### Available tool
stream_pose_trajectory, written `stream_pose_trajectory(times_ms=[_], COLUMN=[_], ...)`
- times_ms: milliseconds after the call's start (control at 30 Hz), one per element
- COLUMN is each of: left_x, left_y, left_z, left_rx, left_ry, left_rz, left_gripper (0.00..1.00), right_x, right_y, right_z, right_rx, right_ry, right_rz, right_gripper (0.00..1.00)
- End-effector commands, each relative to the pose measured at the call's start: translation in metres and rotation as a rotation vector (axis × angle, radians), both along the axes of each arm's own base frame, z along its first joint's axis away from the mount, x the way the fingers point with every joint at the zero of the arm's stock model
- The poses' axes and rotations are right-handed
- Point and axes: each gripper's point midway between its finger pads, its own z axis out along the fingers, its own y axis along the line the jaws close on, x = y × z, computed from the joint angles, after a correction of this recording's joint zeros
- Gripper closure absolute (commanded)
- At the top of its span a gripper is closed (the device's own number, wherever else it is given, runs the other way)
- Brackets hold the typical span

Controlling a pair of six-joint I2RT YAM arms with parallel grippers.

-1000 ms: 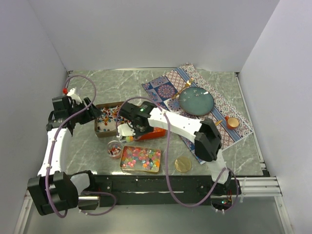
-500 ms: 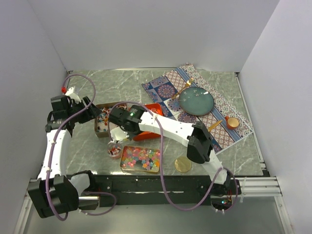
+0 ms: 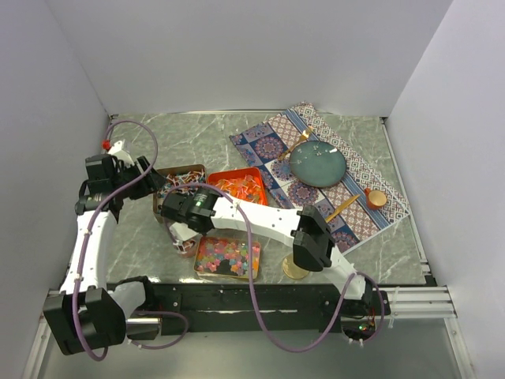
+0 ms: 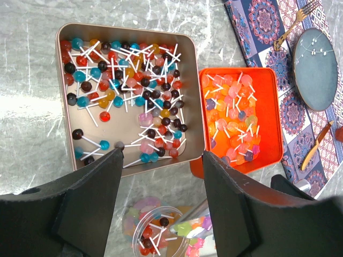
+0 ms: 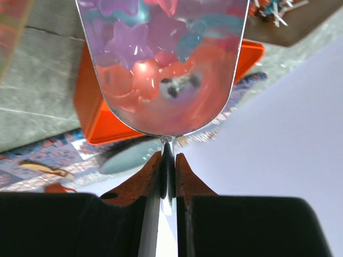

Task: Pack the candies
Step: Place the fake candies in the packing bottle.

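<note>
Candies on sticks fill a brown tin point(image 4: 128, 96) and an orange tin point(image 4: 238, 120). More lie in a clear cup point(image 4: 161, 233) on the table. Star-shaped jellies point(image 3: 229, 257) fill a flat tin point(image 3: 254, 275) at the front. My right gripper point(image 5: 168, 160) is shut on the thin handle of a metal scoop point(image 5: 161, 64), which carries star jellies. The scoop point(image 4: 214, 211) hangs tilted over the cup's rim. In the top view the right gripper point(image 3: 183, 229) sits over the cup point(image 3: 186, 243). My left gripper point(image 4: 161, 160) hovers open and empty above the brown tin's left edge.
A round gold lid point(image 3: 296, 268) lies at the front right of the jelly tin. A patterned mat point(image 3: 355, 181) at the back right holds a teal plate point(image 3: 317, 164), a fork point(image 3: 301, 136) and a small orange bowl point(image 3: 375, 198). White walls enclose the table.
My right arm swung left and nearer with the scoop, from over the orange tin to over the clear cup. The orange tin is now uncovered. The left arm barely moved.
</note>
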Motion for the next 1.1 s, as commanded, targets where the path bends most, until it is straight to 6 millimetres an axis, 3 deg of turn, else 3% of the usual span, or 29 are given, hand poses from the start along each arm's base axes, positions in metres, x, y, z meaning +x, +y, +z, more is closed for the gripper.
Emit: stream_pose_trajectory(times_ms=[0,333,1067], left_x=[0.007,0.007,0.006], left_y=[0.0,-0.004,-0.007], left_z=[0.025,0.025,0.025], left_rx=[0.035,0.047,0.048], left_ry=[-0.093,-0.097,-0.096], left_rz=[-0.009,-0.02,-0.027], left_gripper=[0.33,0.33,0.33], right_x=[0.007,0.003,0.003], right_y=[0.006,0.014,0.009], right_z=[0.018,0.028,0.039], right_rx=[-0.112,-0.146,-0.235], right_ry=[-0.101,-0.169,-0.244], right_rz=[0.138,0.189,0.241], right_gripper=[1.0,1.0,1.0])
